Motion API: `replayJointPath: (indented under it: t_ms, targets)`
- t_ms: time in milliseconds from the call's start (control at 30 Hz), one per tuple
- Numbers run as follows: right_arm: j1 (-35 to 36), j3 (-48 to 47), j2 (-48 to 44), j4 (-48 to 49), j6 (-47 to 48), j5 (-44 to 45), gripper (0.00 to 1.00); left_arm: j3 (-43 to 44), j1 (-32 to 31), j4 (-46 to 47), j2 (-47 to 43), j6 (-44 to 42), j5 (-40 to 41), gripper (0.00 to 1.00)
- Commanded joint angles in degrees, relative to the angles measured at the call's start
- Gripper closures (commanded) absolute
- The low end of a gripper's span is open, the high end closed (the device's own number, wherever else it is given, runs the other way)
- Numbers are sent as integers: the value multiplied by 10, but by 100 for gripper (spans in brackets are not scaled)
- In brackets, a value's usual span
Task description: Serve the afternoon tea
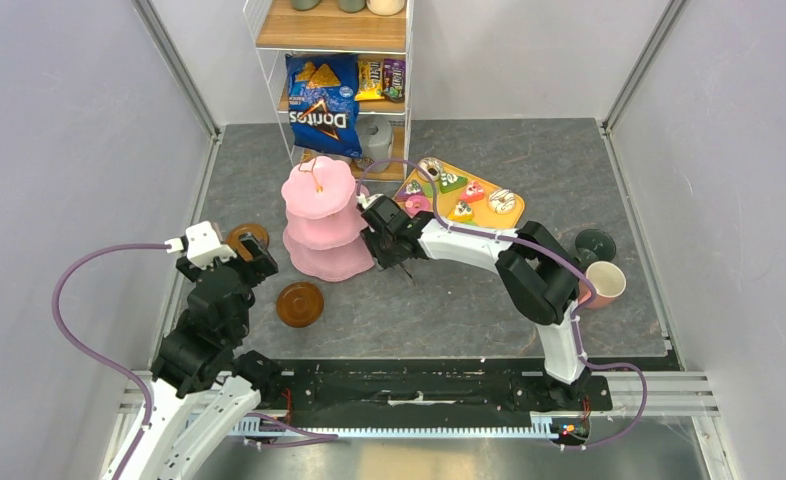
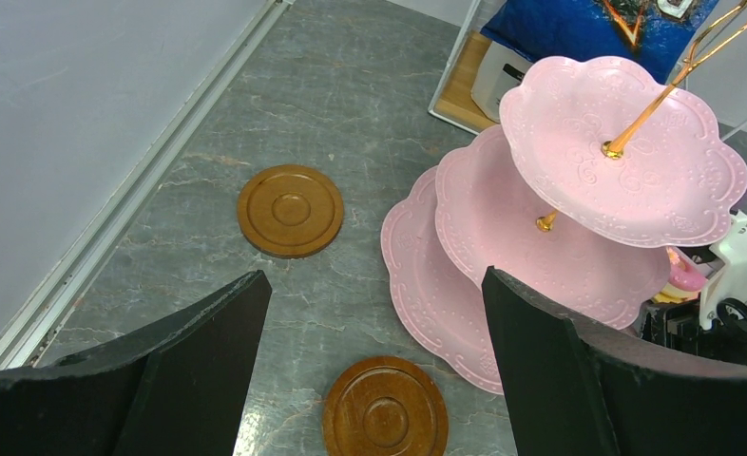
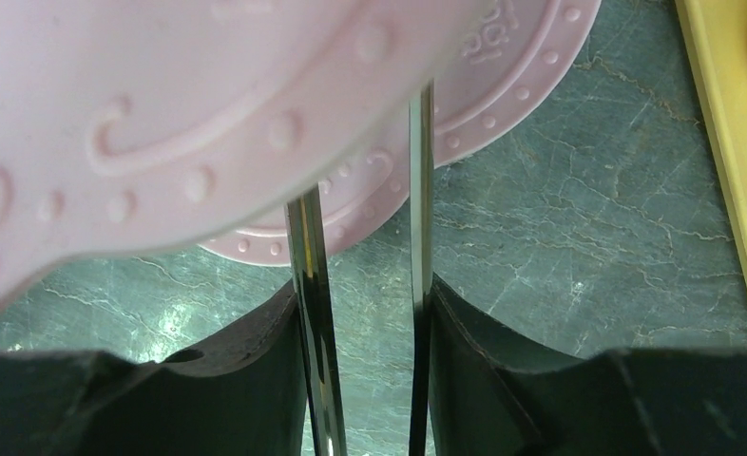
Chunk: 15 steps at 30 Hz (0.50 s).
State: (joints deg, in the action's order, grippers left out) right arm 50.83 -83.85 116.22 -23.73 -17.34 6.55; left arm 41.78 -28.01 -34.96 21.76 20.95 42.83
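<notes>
While the right gripper (image 3: 365, 313) clasps slim metal tongs (image 3: 311, 266) whose arms run under the pink three-tier scalloped stand (image 1: 319, 190), the left gripper (image 2: 374, 285) hangs spread wide left of that stand, near two brown round saucers (image 2: 290, 210).

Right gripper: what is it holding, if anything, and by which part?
The right gripper holds the tongs by both arms, pinched between its fingers; the tips are hidden under the stand. The left gripper holds nothing.
</notes>
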Motion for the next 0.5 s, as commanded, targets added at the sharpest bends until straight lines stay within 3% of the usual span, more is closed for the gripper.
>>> replayJointPath:
  t_ms: [0, 467]
  targets:
    - [6, -13, -38, -4, 6, 18, 51, -3, 3, 23, 5, 6, -4, 10]
    - [7, 61, -132, -33, 5, 48, 50, -6, 4, 22, 5, 6, -4, 10]
